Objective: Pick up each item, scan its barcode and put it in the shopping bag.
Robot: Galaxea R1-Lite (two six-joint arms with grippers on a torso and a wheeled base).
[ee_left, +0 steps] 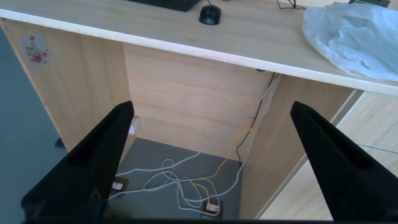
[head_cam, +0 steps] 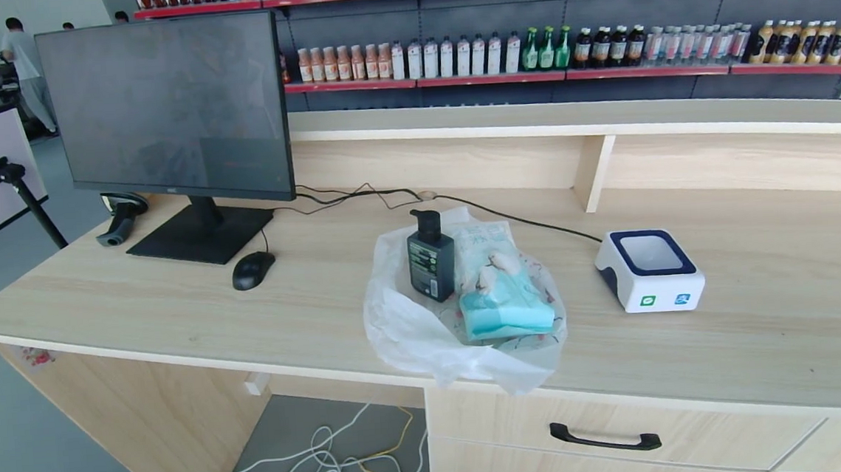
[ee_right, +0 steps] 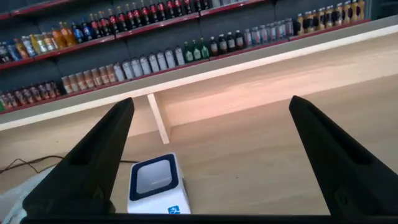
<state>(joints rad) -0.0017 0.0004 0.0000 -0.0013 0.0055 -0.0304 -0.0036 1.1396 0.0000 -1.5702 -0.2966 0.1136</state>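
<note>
A clear plastic shopping bag (head_cam: 404, 326) lies open on the wooden counter (head_cam: 175, 320), near its front edge. In it stand a black pump bottle (head_cam: 431, 261), upright, and a teal pack of wipes (head_cam: 503, 308) with a white packet (head_cam: 476, 243) behind it. A white barcode scanner box (head_cam: 649, 270) sits to the bag's right. My left gripper (ee_left: 211, 107) hangs open and holds nothing, in front of and higher than the counter edge; the bag (ee_left: 354, 37) lies beyond it. My right gripper (ee_right: 210, 102) is open with nothing in it, above the counter near the scanner box (ee_right: 158, 186).
A monitor (head_cam: 171, 109), a mouse (head_cam: 252, 268) and a handheld scanner (head_cam: 120, 220) stand at the counter's left. A cable runs from the scanner box to the back. A raised ledge (head_cam: 590, 117) bounds the far side. Loose cables (ee_left: 186, 186) lie on the floor under the counter.
</note>
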